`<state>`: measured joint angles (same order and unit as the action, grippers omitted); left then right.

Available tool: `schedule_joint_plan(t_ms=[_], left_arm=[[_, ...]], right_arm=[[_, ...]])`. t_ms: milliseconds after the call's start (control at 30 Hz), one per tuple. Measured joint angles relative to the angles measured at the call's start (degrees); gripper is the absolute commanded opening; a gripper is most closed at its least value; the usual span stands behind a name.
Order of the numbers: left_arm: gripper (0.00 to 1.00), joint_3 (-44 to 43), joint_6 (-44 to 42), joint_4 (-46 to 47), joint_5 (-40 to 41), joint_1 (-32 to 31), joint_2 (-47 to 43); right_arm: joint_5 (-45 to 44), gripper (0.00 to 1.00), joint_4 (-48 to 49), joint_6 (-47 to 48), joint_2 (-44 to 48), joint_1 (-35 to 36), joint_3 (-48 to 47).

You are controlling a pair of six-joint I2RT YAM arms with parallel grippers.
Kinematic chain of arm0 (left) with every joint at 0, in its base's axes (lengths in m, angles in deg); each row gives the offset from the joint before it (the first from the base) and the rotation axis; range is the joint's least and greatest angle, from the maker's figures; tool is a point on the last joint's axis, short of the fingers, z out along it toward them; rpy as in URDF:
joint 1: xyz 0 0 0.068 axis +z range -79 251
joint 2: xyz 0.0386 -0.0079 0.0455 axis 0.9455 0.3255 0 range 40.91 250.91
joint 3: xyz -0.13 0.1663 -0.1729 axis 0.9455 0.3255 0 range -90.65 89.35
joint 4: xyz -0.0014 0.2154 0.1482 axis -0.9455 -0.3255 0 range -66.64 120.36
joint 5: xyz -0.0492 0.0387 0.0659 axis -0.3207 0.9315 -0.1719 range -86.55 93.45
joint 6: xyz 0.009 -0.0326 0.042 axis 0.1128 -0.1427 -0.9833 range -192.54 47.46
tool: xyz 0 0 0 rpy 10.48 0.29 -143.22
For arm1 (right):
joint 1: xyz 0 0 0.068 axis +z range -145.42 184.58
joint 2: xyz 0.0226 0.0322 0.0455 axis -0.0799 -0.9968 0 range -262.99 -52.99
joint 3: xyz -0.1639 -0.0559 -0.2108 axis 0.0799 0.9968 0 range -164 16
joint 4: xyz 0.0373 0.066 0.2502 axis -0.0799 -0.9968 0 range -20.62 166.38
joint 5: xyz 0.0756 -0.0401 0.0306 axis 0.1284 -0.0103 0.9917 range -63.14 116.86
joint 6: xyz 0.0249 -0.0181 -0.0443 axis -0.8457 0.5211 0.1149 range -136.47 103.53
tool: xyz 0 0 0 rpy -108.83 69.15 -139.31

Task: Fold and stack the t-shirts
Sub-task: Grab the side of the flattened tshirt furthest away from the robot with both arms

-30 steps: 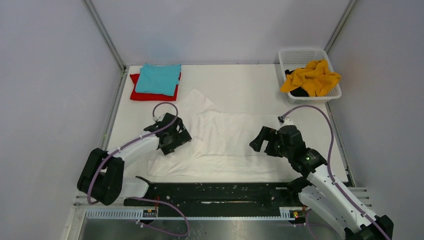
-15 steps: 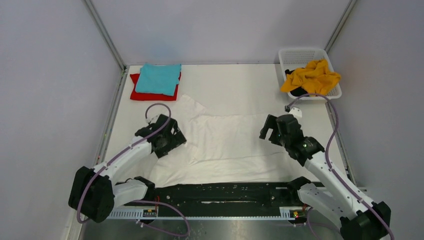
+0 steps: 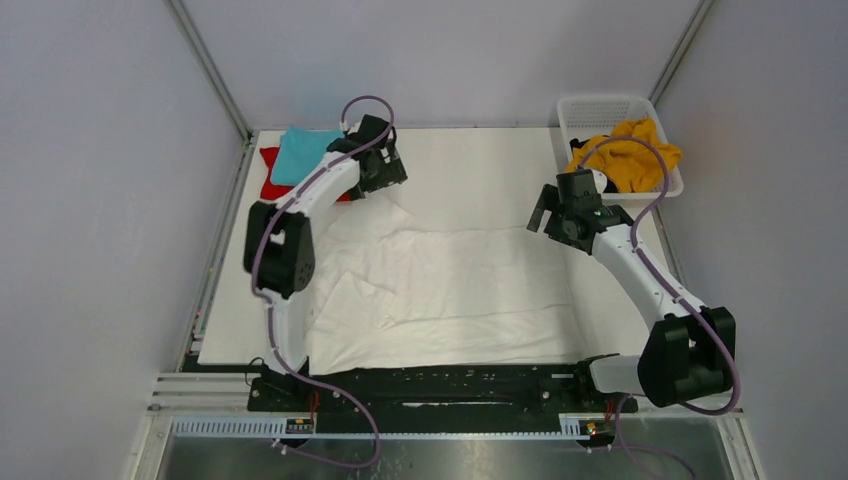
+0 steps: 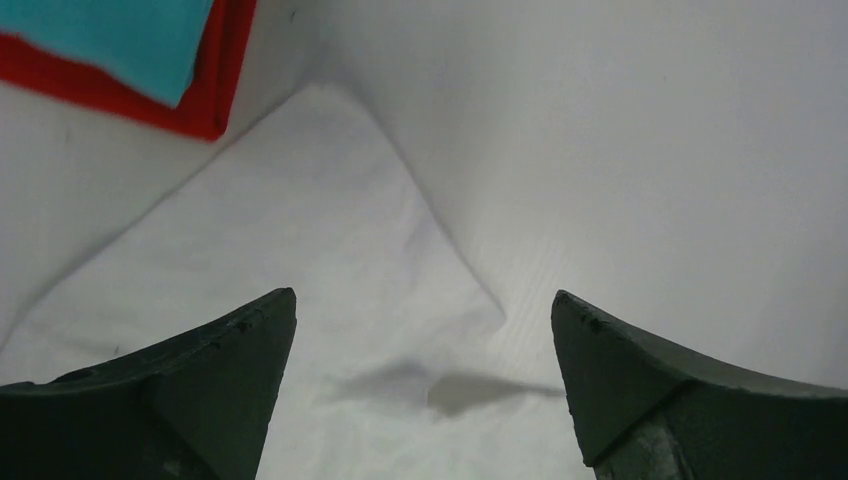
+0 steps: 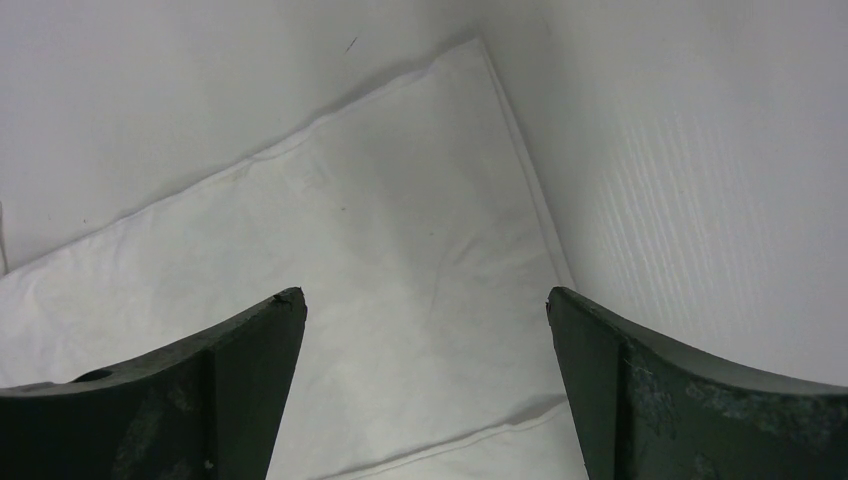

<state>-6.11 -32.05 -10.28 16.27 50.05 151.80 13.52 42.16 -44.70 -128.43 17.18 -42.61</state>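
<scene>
The white t-shirt lies spread across the middle of the table. My left gripper is open and empty above its far left sleeve corner. My right gripper is open and empty above its far right corner. The folded teal t-shirt lies on the folded red t-shirt at the far left. Both also show in the left wrist view, teal on red. The mustard-yellow t-shirt lies crumpled in the basket.
The white lattice basket stands at the far right corner, with some black cloth under the yellow t-shirt. Grey walls close in the table on the left, back and right. A black rail runs along the near edge.
Both arms have reached from the near half of the table to the white t-shirt's far corners, the left beside the teal and red stack. The shirt's near left part now lies rumpled.
</scene>
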Motion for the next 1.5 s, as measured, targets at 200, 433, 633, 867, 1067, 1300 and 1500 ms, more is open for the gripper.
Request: schedule_joint_plan(t_ms=[200,433,633,867,1067,1300,1500], left_arm=[[0.99,-22.91,-3.89,-3.5,1.01,2.49,21.88],[0.99,-27.91,-7.13,-3.93,5.38,4.04,26.71],[0.84,-28.09,-7.3,-5.38,5.01,4.46,28.52],[0.72,-28.06,-6.45,-9.07,4.02,4.57,28.85],[0.72,-27.91,-5.01,-11.37,3.02,4.68,28.85],[0.64,-28.35,-3.67,-13.14,2.51,4.68,28.87],[0.61,-28.35,-3.3,-13.57,2.67,4.68,28.87]], right_arm=[[1.09,1.0,0.07,0.66,-2.82,-0.42,0.0],[2.34,1.0,0.07,1.53,-3.45,-1.05,0.0],[2.51,1.0,0.09,1.86,-3.67,-1.2,0.0],[3.56,1.0,0.07,1.88,-4.26,-1.44,0.0],[4.0,1.0,0.0,2.16,-4.26,-1.77,0.0],[4.48,1.0,-0.48,2.73,-4.66,-2.95,0.0],[5.79,0.99,-2.82,3.04,-5.2,-4.17,-1.09]])
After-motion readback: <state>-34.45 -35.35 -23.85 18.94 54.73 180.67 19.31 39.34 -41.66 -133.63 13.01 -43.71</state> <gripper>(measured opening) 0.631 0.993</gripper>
